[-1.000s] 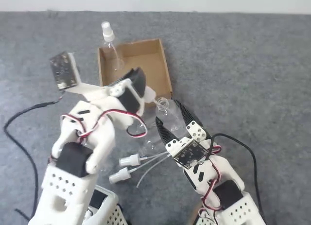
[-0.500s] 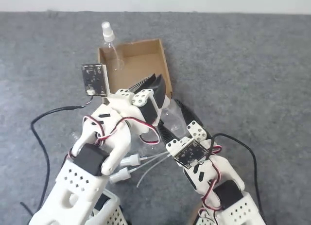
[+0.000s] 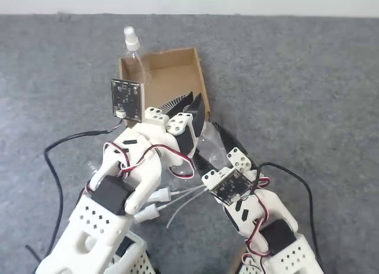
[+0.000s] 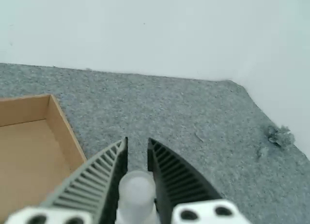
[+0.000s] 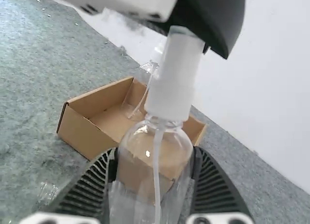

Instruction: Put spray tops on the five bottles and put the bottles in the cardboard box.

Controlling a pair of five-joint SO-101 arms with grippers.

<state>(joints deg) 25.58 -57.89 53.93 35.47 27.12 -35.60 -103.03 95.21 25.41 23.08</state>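
Capping a bottle (image 5: 150, 137)
Right end effector (image 5: 153, 154) clamps the bottle steady; left end effector (image 4: 137, 141) opens at the spray top (image 4: 137, 189).

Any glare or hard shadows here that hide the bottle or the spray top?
High view: even light, only soft shadows on the carpet. Right wrist view: one small highlight on the bottle, its outline readable against the box. Left wrist view: no glare on the spray top.
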